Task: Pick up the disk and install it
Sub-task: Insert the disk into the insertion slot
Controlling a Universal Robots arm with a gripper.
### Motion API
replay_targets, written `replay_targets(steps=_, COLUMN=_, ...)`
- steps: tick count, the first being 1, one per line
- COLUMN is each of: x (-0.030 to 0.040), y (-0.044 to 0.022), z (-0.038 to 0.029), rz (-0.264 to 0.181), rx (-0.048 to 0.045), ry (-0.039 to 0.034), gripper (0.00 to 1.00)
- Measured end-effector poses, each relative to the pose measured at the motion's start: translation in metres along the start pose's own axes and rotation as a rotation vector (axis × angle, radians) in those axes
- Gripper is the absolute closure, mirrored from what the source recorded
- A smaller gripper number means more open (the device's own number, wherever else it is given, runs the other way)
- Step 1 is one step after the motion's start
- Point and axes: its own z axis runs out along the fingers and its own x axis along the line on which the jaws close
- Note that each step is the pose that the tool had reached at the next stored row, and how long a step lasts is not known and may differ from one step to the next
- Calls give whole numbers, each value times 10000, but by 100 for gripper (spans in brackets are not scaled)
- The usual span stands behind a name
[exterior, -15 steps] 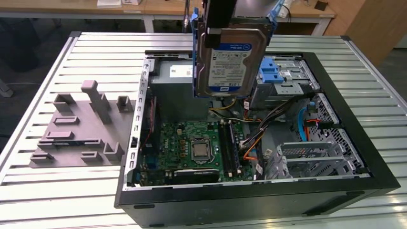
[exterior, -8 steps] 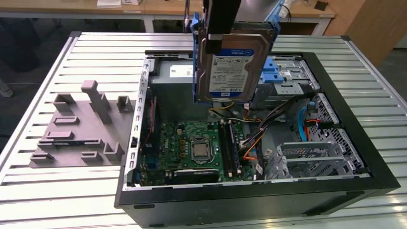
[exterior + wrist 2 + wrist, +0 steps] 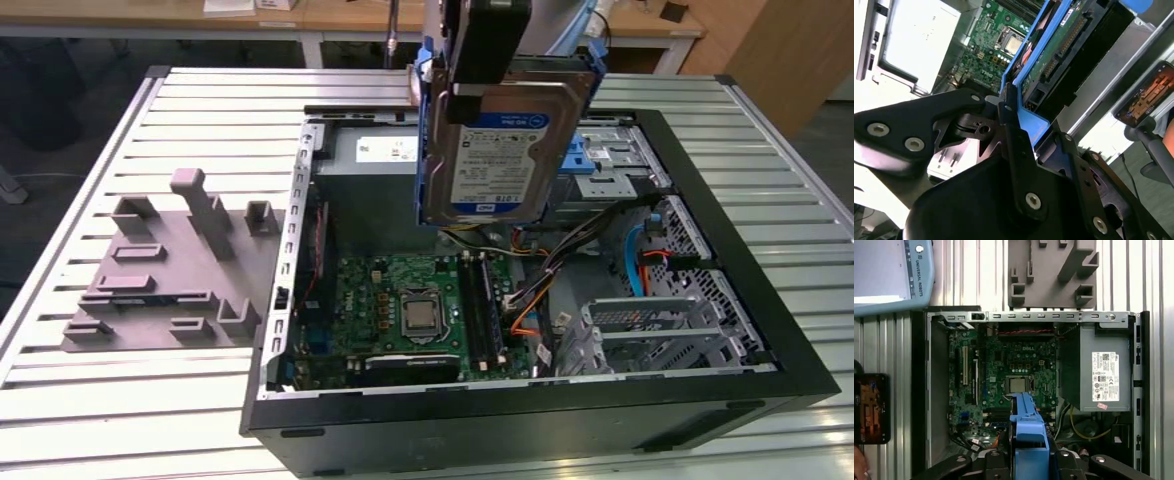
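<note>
- Gripper (image 3: 478, 100) clamped on disk (image 3: 501, 150); disk hanging upright, label facing the exterior view's camera.
- Held in the air above open computer case (image 3: 534, 415), over motherboard (image 3: 414, 305) area.
- In second wrist view, black fingers (image 3: 1010, 130) pinching disk's blue end.
- Grey fixture (image 3: 167, 270) on slatted table (image 3: 80, 400), beside case on the exterior view's left.

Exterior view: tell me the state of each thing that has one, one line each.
disk, lifted, hanging upright over the open case, not installed.
tool, shut on the disk's upper end.
computer case, lying on its side, side panel off.
processor socket, uncovered, no cooler on it.
</note>
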Motion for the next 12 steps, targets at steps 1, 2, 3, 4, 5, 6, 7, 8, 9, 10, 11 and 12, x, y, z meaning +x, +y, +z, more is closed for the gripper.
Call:
replay_targets(steps=1, x=31, y=-1, z=3, rz=0, rx=0, ry=-1, gripper=64)
replay_targets(steps=2, x=65, y=-1, z=5, rz=0, rx=0, ry=-1, gripper=64)
replay_targets(steps=3, x=98, y=-2, z=7, rz=1, rx=0, ry=0, gripper=64)
replay_targets(steps=4, x=131, y=-3, z=9, rz=0, rx=1, ry=-1, gripper=64)
replay_targets(steps=5, x=162, y=-4, z=11, rz=0, rx=1, ry=-1, gripper=64)
replay_targets(steps=6, x=192, y=-6, z=13, rz=-1, rx=1, ry=-1, gripper=64)
replay_targets(steps=7, x=214, y=-10, z=14, rz=0, rx=0, ry=0, gripper=64)
replay_targets(steps=8, x=232, y=-21, z=15, rz=1, rx=0, ry=0, gripper=64)
replay_targets(steps=9, x=247, y=-36, z=16, rz=0, rx=0, ry=0, gripper=64)
replay_targets(steps=10, x=258, y=-58, z=18, rz=0, rx=1, ry=-1, gripper=64)
replay_targets(steps=11, x=266, y=-83, z=19, rz=1, rx=1, ry=0, gripper=64)
replay_targets(steps=12, x=274, y=-112, z=20, rz=0, rx=0, ry=1, gripper=64)
